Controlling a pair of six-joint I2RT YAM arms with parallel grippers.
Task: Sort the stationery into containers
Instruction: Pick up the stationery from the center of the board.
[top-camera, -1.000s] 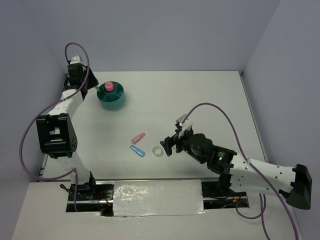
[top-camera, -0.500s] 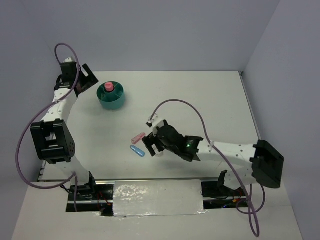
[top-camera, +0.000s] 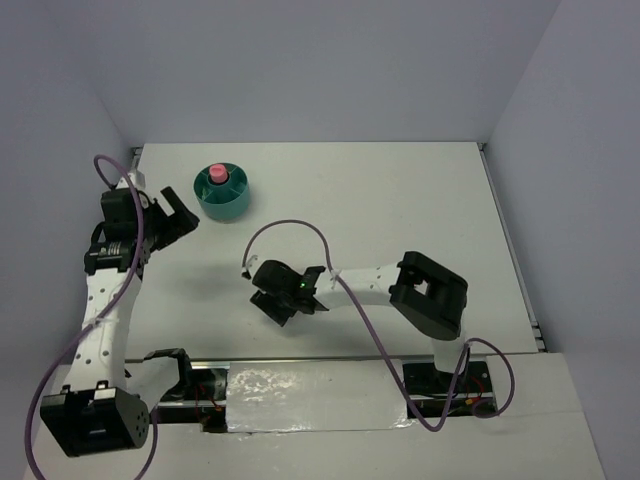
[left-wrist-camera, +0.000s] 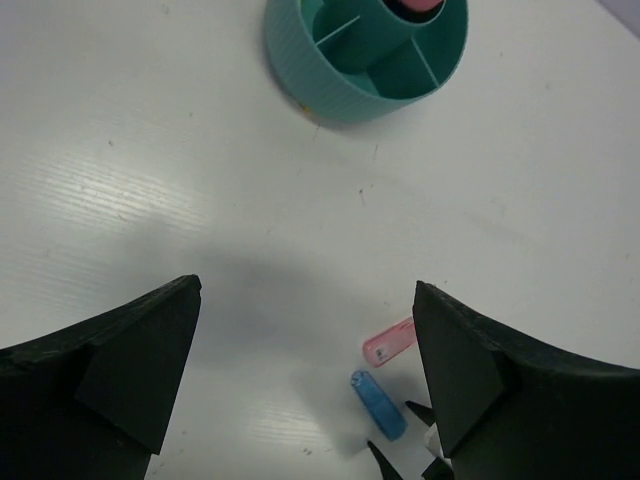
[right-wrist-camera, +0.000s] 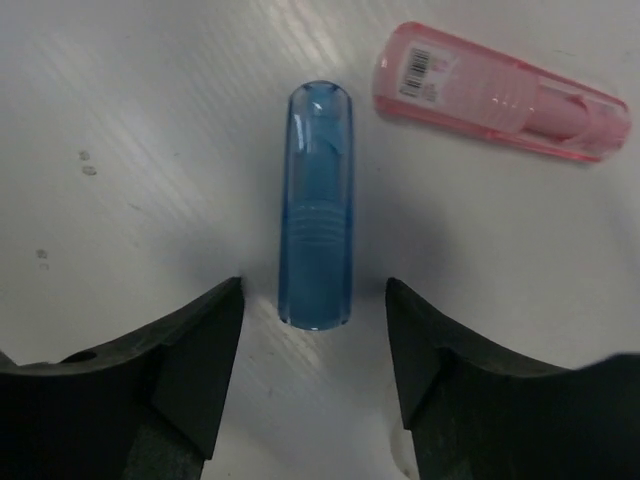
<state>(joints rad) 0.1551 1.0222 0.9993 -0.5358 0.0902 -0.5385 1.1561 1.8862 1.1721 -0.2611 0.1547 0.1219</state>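
In the right wrist view my right gripper (right-wrist-camera: 313, 345) is open low over the table, with the near end of the light-blue stubby stick (right-wrist-camera: 318, 205) lying between its fingertips. The pink stubby stick (right-wrist-camera: 500, 90) lies just beyond, to the right. From above, the right gripper (top-camera: 272, 303) covers both sticks. The left wrist view shows the blue stick (left-wrist-camera: 378, 404) and the pink stick (left-wrist-camera: 390, 342) too. My left gripper (top-camera: 178, 222) is open and empty, left of and nearer than the teal organiser (top-camera: 236, 200). Only an edge of the tape ring shows, by the right gripper's finger.
A pink object (top-camera: 216, 174) stands in the organiser's central well. The organiser (left-wrist-camera: 330, 90) sits at the table's far left. Grey walls close in the left, back and right sides. The right arm's cable (top-camera: 290, 228) arcs above the table's middle.
My right arm has swung left and its gripper has come down over the two sticks, covering the ring's spot. My left arm has drawn back from the organiser toward the near left.
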